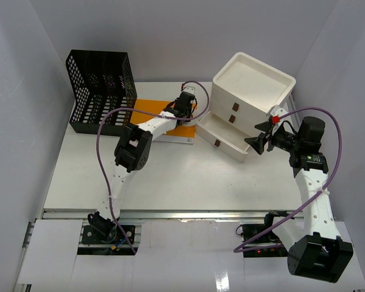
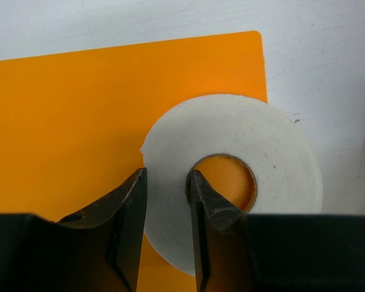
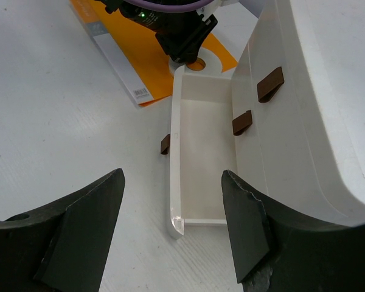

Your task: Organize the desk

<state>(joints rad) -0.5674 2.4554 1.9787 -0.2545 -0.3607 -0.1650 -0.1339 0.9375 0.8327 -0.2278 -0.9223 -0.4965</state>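
"Left wrist view first: what is the left gripper (image 2: 167, 176) doing?"

"It is straddling the wall of a roll of white tape (image 2: 261, 146). One finger is sitting inside the core hole and the other is pressing against the outer face, so the jaws are standing narrow, clamped on that wall. The roll is lying flat on an orange-covered book (image 2: 79, 121), overhanging the cover's edge at one corner."

"And where is the desk (image 1: 188, 176) sitting in all this?"

"It is spreading under everything in the top view, white, with its metal rail (image 1: 188, 214) running along the near edge. The book is lying toward the far side, left of centre. A black mesh file rack (image 1: 100, 91) is standing at the far left, touching the book or just beside it; I cannot tell which."

"The right gripper (image 3: 171, 176)?"

"It is hovering with its jaws standing wide apart, holding nothing. It is facing a white three-drawer box (image 1: 252, 76) at the far right. The bottom drawer (image 3: 201, 152) is sticking out toward the left, its end lying just beside the tape roll. The two drawers above it are sitting pushed in."
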